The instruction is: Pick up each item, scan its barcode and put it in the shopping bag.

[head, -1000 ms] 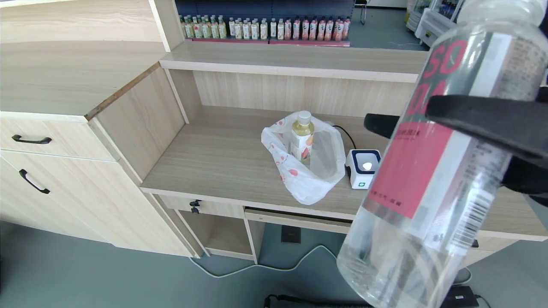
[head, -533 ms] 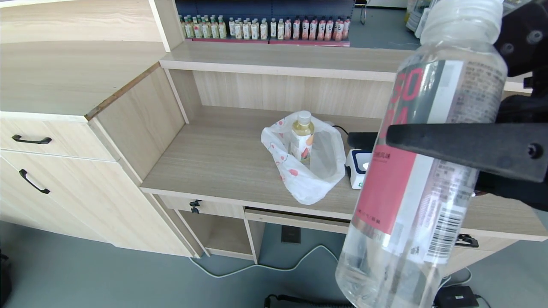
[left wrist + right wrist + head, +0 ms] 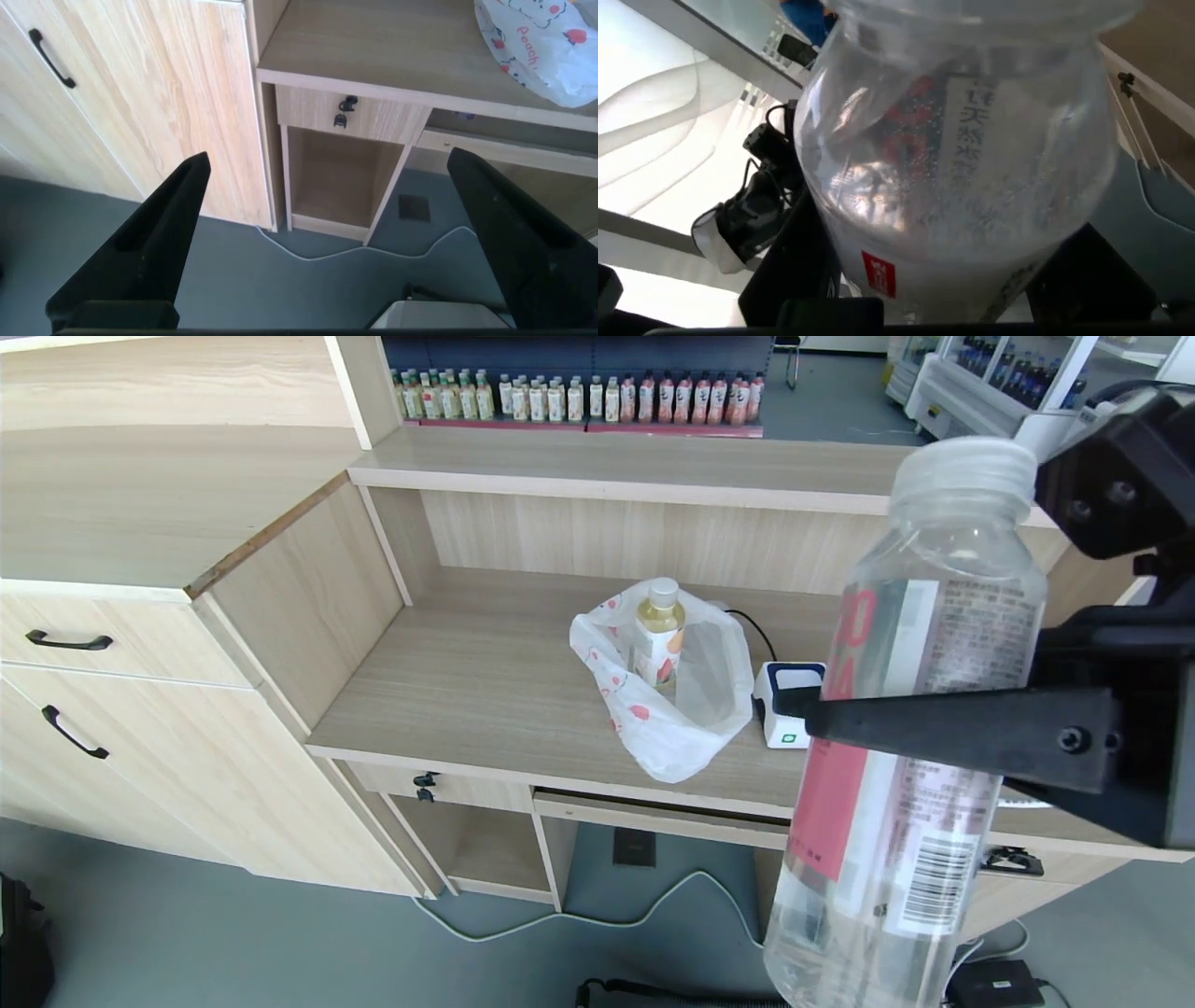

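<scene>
Counter [image 3: 485, 691]: shopping bag [image 3: 667, 737], scanner [image 3: 777, 728]; drinks shelf [image 3: 579, 399] behind; right claw [image 3: 826, 709] grips bottle [image 3: 934, 635].

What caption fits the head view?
Right gripper holds a clear bottle; scanner and shopping bag sit on the counter.

Bright, even light fills the room. Soft shade lies under the shelf [image 3: 635, 462] on the tabletop [image 3: 485, 681]. Highlights glint on the bottle [image 3: 934, 616], and the right wrist view shows white glare behind it.

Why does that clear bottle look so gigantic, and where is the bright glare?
Head view: the bottle looms because the right claw holds it close to the camera, nearer than the shopping bag. Right wrist view: bright backlight shines through the bottle.
</scene>
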{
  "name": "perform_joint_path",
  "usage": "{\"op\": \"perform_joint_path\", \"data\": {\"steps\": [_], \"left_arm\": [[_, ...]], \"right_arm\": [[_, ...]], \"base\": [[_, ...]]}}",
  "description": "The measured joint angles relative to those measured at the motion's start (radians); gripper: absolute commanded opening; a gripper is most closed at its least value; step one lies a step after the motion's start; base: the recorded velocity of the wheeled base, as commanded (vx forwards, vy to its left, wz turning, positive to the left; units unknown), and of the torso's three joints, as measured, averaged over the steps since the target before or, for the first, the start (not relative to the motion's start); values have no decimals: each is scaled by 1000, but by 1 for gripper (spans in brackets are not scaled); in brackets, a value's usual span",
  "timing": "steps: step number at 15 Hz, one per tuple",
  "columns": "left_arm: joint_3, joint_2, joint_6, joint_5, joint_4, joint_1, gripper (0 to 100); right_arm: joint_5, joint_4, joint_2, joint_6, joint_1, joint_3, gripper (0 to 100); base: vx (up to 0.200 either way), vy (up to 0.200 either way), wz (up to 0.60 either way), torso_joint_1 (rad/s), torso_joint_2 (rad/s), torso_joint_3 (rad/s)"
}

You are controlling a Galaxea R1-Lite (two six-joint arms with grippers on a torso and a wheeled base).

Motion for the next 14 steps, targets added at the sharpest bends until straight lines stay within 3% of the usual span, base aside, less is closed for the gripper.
{"op": "perform_joint_path", "data": {"steps": [14], "left_arm": [[0,0,0,0,0,0,100]], "right_arm": [[-3,61,-38,3,28,-66,0]], "base": [[0,0,0,0,0,0]]}}
